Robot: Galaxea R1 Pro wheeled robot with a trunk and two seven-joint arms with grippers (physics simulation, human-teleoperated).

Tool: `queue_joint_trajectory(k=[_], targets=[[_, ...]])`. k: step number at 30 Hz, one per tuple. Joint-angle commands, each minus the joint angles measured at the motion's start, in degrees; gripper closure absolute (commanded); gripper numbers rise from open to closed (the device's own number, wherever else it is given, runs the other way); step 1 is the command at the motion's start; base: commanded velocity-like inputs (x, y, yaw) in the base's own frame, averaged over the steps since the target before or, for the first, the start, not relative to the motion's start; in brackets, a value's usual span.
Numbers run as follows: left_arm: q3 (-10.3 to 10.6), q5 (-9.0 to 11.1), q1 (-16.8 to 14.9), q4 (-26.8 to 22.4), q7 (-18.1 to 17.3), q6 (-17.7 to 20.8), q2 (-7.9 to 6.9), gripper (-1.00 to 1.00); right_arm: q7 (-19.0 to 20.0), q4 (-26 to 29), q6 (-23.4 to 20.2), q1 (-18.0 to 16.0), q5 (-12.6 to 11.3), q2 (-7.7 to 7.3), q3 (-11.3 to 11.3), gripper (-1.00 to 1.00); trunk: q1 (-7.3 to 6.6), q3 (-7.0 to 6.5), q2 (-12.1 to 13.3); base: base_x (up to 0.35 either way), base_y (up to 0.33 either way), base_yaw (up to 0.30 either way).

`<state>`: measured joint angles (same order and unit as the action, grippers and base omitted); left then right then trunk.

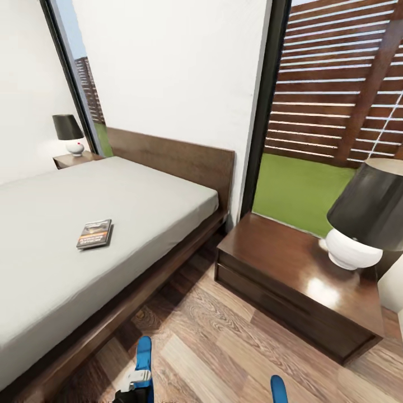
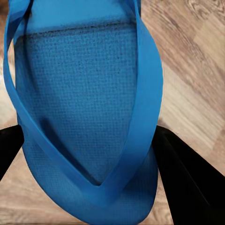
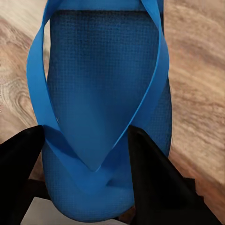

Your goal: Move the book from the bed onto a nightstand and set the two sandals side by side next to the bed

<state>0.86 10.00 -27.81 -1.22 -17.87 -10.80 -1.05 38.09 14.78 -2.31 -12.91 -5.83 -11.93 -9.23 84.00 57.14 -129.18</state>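
Note:
The book (image 1: pixel 94 234) lies flat on the bed's light-grey mattress (image 1: pixel 50 224), near its right side. My left gripper (image 2: pixel 89 138) is shut on a blue sandal (image 2: pixel 79 70), its black fingers (image 2: pixel 187 178) pressing both edges. My right gripper (image 3: pixel 86 133) is likewise shut on the other sandal (image 3: pixel 103 61). In the head view both sandals poke up at the lower edge, the left one (image 1: pixel 144 361) and the right one (image 1: pixel 279 389), over the wood floor beside the bed. A dark wooden nightstand (image 1: pixel 280 263) stands right of the bed, and another (image 1: pixel 75 159) at its far side.
A white-based lamp with a black shade (image 1: pixel 366 221) stands on the near nightstand's right part; a smaller-looking lamp (image 1: pixel 68 133) sits on the far one. Tall black-framed windows (image 1: pixel 263 106) flank the headboard (image 1: pixel 173 159). Plank floor (image 1: pixel 224 336) runs between bed and nightstand.

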Motion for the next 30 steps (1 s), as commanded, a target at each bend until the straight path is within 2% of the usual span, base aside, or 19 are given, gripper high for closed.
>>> queue_joint_trajectory(k=[1,30], targets=[[0.10,0.46,-0.05,0.09,-0.21,-0.10,0.00,1.00,0.23,-0.02,-0.24,-0.01,-0.59,-0.02,0.00,1.00,-0.01,0.08,-0.02,0.000,0.000,0.266],[0.10,0.46,-0.05,0.09,-0.21,-0.10,0.00,1.00,0.23,-0.02,-0.24,-0.02,-0.59,-0.03,0.00,1.00,-0.01,1.07,-0.02,0.000,0.000,0.266]])
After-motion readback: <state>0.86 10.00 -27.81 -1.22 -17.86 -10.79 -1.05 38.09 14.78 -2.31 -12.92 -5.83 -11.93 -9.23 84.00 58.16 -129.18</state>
